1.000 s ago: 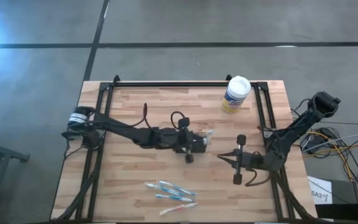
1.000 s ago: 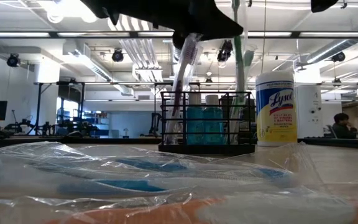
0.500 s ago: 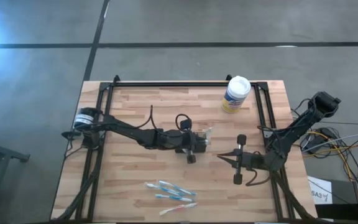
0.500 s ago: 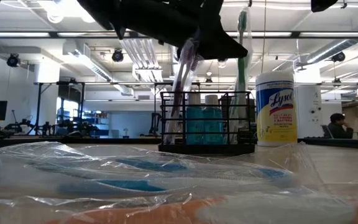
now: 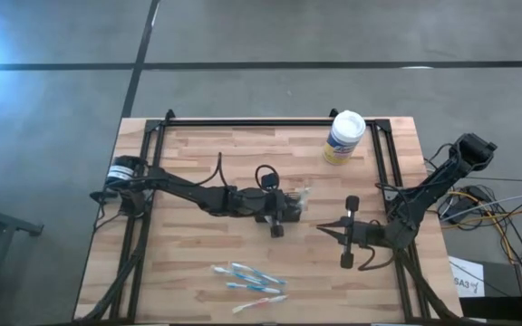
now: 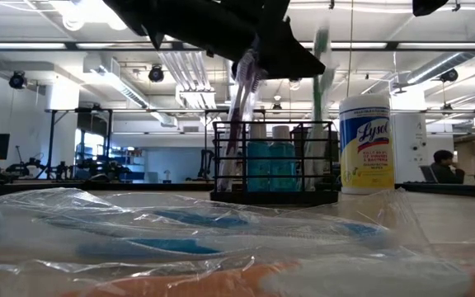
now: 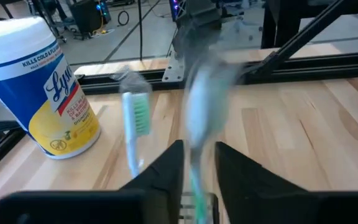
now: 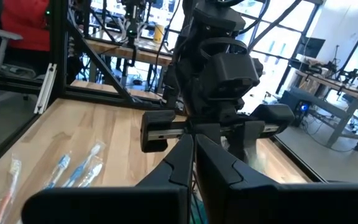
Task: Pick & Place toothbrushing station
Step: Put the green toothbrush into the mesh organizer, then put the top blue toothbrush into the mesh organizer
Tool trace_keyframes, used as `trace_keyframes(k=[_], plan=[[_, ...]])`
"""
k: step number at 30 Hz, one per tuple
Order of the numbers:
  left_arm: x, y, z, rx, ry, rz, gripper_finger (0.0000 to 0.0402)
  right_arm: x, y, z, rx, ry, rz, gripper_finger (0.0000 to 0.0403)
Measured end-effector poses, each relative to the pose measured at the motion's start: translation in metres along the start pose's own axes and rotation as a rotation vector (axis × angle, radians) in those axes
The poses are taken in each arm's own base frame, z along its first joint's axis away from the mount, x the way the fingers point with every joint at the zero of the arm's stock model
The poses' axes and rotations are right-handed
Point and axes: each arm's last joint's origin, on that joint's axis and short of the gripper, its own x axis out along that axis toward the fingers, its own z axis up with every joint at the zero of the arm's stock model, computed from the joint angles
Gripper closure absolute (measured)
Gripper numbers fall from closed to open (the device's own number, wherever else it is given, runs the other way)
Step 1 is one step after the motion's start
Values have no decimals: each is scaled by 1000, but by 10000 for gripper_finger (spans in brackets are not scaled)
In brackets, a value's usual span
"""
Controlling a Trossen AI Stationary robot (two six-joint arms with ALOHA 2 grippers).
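The toothbrushing station (image 6: 275, 196), a black wire box, stands mid-table (image 5: 295, 201) with blue cups and toothbrushes in it. My left gripper (image 5: 279, 214) hangs right above it (image 6: 258, 58) and is letting go of a white-purple toothbrush (image 6: 242, 107), which shows blurred in the left wrist view (image 7: 197, 106). A green toothbrush (image 6: 318, 91) stands upright in the station's right end (image 7: 135, 118). My right gripper (image 5: 323, 227) is shut and empty, over the table to the right of the station (image 8: 193, 146). My left gripper is letting go of the toothbrush's neck (image 7: 195, 163), just under its head, between its two fingers. The fingers come slanting down from the table's left and lie across the brush. The brush leans, its head past the fingers and its lower end (image 6: 228, 169) inside the station.
A white-lidded, yellow-labelled wipes canister (image 5: 343, 136) stands at the far right, behind the station (image 6: 367, 144). Several toothbrushes in clear wrapping (image 5: 252, 282) lie near the front edge (image 6: 180, 239). Black rails (image 5: 243, 121) frame the table.
My left gripper has come down a little over the station and is now letting go of the toothbrush. The brush stays leaning with its lower end in the station.
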Motion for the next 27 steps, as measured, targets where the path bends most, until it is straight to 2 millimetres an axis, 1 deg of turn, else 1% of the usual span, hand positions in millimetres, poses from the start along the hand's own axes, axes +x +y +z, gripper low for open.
trace_keyframes(k=[4,8,11,13,16,20,21,23,24,27], plan=[[0,0,-1,2,7,0,259,0,0,0,0,0,0,390],[-4,2,6,-3,-14,1,214,0,0,0,0,0,0,390],[-14,4,20,13,-52,1,190,0,0,0,0,0,0,390],[-28,6,37,35,-92,-3,181,0,0,0,0,0,0,390],[-61,8,64,71,-117,-25,176,0,0,0,-1,1,0,390],[-123,14,92,113,-79,-109,178,0,0,0,5,2,2,390],[-139,16,96,113,-57,-128,180,0,0,-1,6,2,3,390],[-171,21,101,81,-22,-153,186,0,0,-1,7,3,5,390],[-186,24,100,52,-8,-160,190,0,0,-1,8,2,9,390],[-221,32,87,-55,-2,-123,213,0,1,-1,7,-1,45,390]])
